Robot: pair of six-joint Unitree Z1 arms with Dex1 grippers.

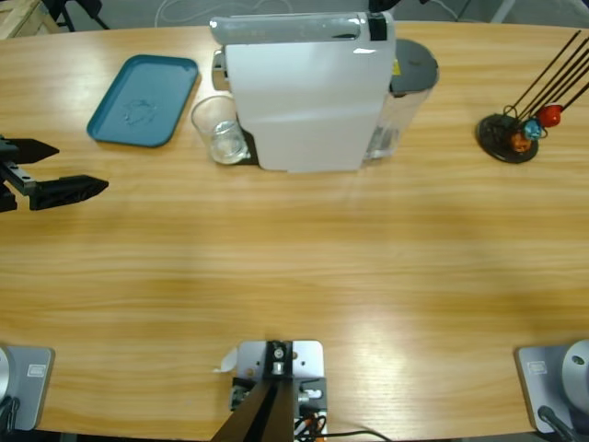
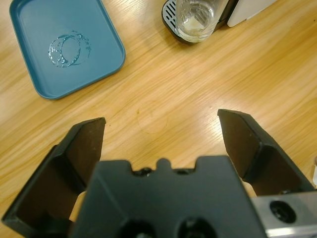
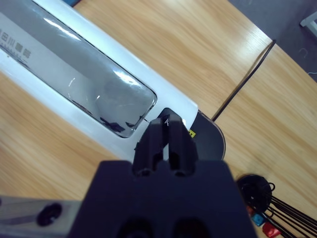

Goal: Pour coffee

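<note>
Coffee machine [image 1: 304,92] white at the table's [image 1: 294,267] far middle, right pincer [image 3: 166,130] clenched above its top, seen only by wrist view, left pincer [image 2: 161,136] released over bare wood, empty glass [image 1: 218,129] on the machine's drip tray, wet teal tray [image 2: 64,44] beside.

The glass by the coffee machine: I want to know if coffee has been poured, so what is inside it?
The glass looks clear and empty, with no dark liquid in it. It stands on the drip grate of the coffee machine, which hides the spout above.
</note>
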